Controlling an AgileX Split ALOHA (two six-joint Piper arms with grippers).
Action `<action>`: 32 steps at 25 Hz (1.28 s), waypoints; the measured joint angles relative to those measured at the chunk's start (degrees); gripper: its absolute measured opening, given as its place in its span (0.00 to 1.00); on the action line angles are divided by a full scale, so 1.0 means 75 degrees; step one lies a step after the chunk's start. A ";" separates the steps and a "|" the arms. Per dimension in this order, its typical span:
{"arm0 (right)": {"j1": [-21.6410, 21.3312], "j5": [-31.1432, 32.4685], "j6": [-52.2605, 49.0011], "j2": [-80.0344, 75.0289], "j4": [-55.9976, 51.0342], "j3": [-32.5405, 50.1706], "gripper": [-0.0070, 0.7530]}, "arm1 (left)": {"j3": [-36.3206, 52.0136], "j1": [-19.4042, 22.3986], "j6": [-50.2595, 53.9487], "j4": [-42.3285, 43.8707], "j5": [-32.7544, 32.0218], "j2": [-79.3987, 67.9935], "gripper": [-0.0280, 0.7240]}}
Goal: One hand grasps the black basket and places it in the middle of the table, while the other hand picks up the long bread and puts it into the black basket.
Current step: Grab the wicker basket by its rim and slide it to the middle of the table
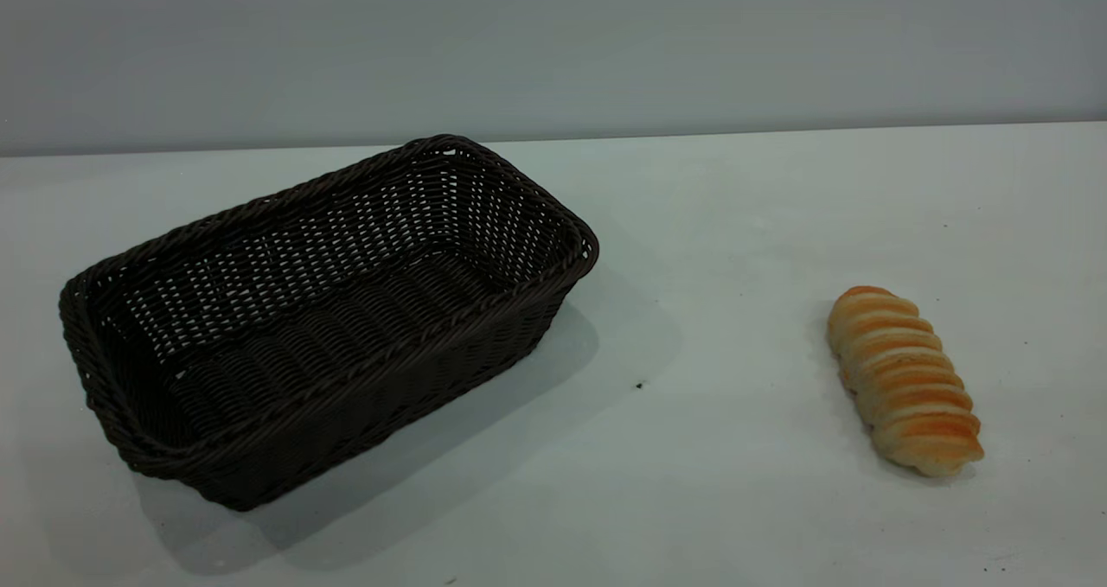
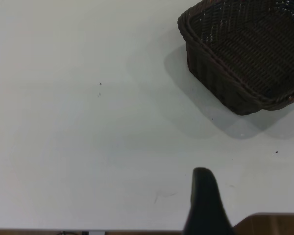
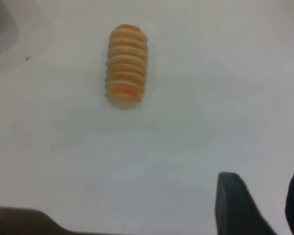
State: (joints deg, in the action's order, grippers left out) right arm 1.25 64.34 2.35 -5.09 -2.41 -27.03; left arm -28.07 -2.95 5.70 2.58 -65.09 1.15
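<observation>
- Black basket stands on the left part of the table, turned at an angle, with nothing inside it. It is not yet in the middle.
- Long bread lies on the right part of the table, ridged side up, well apart from the basket.
- The left gripper shows only in the left wrist view, where one dark finger is seen. It hangs above bare table, away from the basket's corner. Whether it is wide or narrow I cannot tell.
- The right gripper shows in the right wrist view with two fingers and a clear gap between them, so it is spread and holds nothing. The bread is well apart from it.
- I judge that the task is at its very start: nothing is grasped.
- The next move probably calls for the left gripper to reach the braided rim of the basket and close on it, then bring the basket toward the centre. The right gripper should come over the bread and take it across its narrow width.
</observation>
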 joint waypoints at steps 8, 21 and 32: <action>0.0000 0.0000 0.0000 0.0000 0.0000 0.0000 0.32 | 0.0000 0.0000 0.0000 0.0000 0.0000 0.0000 0.78; 0.0000 -0.0095 0.0000 0.0000 -0.0163 -0.0046 0.32 | 0.0000 0.0000 -0.0035 -0.0226 0.0014 0.0000 0.78; 0.0000 -0.0556 0.0559 -0.1365 -0.0924 -0.0833 0.37 | -0.0942 0.0000 0.0244 -0.0233 0.0680 -0.1209 0.78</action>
State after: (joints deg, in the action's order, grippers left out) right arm 1.25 60.17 6.55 -15.33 -9.34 -33.27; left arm -35.13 -2.95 7.53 0.83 -59.99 -7.92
